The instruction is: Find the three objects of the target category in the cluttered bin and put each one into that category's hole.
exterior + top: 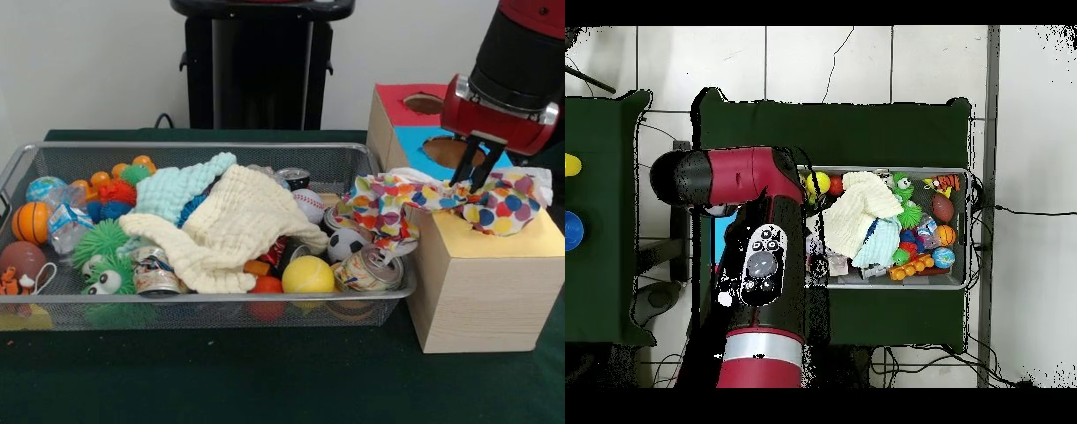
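A polka-dot cloth [415,208] lies bunched over the yellow end of the wooden box [477,291], with one corner trailing onto the wire bin [177,147]. My gripper [468,185] hangs right over the cloth, tips touching its top, open by a narrow gap. Behind it are a round hole [424,103] in the box's red section and another hole [463,152] in the blue section. A cream cloth [238,225] and a light blue cloth [181,187] lie on the bin's clutter. In the overhead view my arm [760,260] hides the gripper and most of the box.
The bin [967,225] holds a yellow ball [307,275], soccer ball [346,243], baseball [308,205], cans [371,268], a green spiky toy [104,265] and a basketball [31,222]. The box stands tight against the bin's right end.
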Tool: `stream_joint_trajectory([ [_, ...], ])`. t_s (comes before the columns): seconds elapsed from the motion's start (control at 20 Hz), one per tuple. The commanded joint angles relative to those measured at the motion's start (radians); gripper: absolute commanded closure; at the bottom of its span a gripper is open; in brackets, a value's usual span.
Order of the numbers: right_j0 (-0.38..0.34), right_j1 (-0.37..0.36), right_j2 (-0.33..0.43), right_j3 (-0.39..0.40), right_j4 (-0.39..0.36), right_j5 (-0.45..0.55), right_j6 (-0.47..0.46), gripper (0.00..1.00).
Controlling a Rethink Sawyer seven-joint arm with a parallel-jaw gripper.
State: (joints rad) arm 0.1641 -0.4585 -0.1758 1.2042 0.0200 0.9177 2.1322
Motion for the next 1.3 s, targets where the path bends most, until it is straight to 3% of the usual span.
stream_joint_trajectory([
  [0.05,-0.066,0.080,0.091,0.019,0.029,-0.007,0.082,1.00],
  [0.45,-0.106,0.099,0.115,0.002,0.042,0.002,0.044,1.00],
  [0.95,-0.040,0.143,0.080,-0.065,0.040,0.017,0.141,1.00],
  [1.3,-0.002,0.206,0.050,-0.164,0.049,0.062,0.203,1.00],
])
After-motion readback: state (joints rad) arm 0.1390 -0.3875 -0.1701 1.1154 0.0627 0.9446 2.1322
